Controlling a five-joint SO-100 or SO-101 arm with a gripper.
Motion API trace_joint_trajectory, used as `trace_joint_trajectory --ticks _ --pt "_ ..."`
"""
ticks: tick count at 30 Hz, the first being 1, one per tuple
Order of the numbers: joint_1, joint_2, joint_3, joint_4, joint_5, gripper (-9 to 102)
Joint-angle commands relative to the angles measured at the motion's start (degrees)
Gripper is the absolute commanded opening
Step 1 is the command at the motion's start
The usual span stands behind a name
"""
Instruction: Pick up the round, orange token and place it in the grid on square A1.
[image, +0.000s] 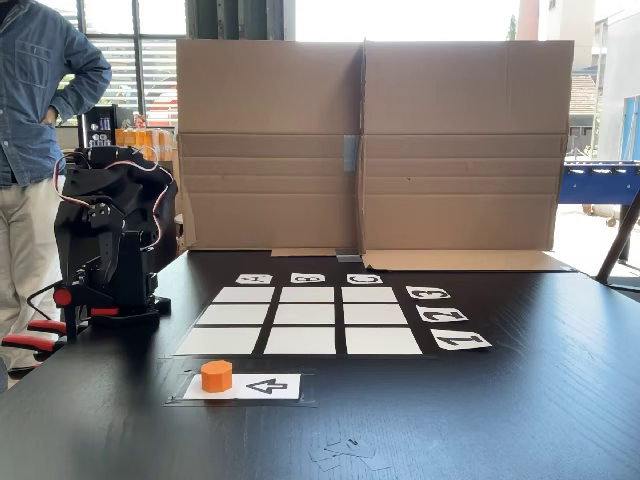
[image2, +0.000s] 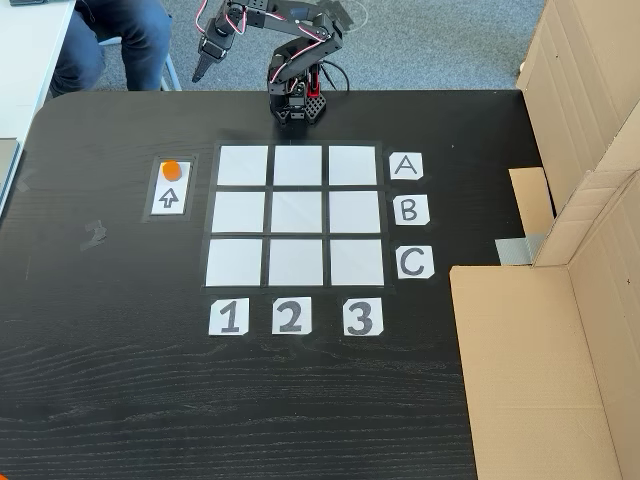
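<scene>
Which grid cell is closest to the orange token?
Square A1, top-left corner cell in the overhead-style fixed view: the token sits just left of it.

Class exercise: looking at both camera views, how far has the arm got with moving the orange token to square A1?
Nothing looks done yet. The token sits on the arrow card left of the grid in a fixed view, and square A1 is bare. Nothing is in hand: the gripper hangs off the table's far edge, away from the token. Reaching, grasping, carrying and placing all remain.
</scene>
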Motion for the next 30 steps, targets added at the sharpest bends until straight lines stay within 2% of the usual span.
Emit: trace_joint_trajectory --ticks 1,10,30 --pt "-1.05 -4.57 -7.65 0.79 -0.26 27" --pt "-7.91 -20.65 -22.15 9.67 2.81 28" --pt "-22.32 -48.16 -40.61 10.11 9.93 28"
